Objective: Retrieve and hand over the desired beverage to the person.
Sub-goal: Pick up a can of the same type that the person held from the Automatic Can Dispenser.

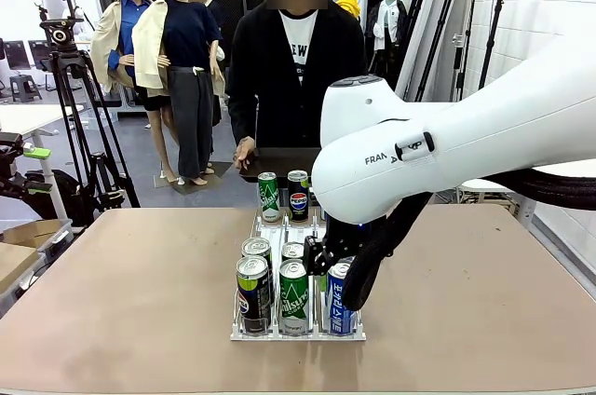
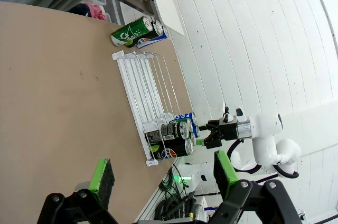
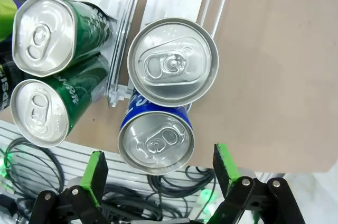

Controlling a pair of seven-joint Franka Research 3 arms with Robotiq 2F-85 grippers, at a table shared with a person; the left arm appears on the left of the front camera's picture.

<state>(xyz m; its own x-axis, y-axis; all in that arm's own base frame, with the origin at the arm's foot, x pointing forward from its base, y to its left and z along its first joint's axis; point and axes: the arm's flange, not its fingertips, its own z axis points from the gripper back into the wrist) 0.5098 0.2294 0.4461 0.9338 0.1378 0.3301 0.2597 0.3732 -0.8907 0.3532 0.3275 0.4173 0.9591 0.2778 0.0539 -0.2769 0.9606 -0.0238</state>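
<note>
I'm hovering the right gripper over the blue can at lower centre of the right wrist view, fingers wide and empty. The left gripper is hanging wide above the worktop. I'm judging that grasping, lifting and passing to the person, upper centre, are all still to do.

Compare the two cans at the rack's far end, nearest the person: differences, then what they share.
The green can is green with white lettering; the Pepsi can is dark with a round red, white and blue logo. The green can stands to the robot's left of the Pepsi can. Both stand upright, alike in size, silver-topped, at the rack's far end.
</note>
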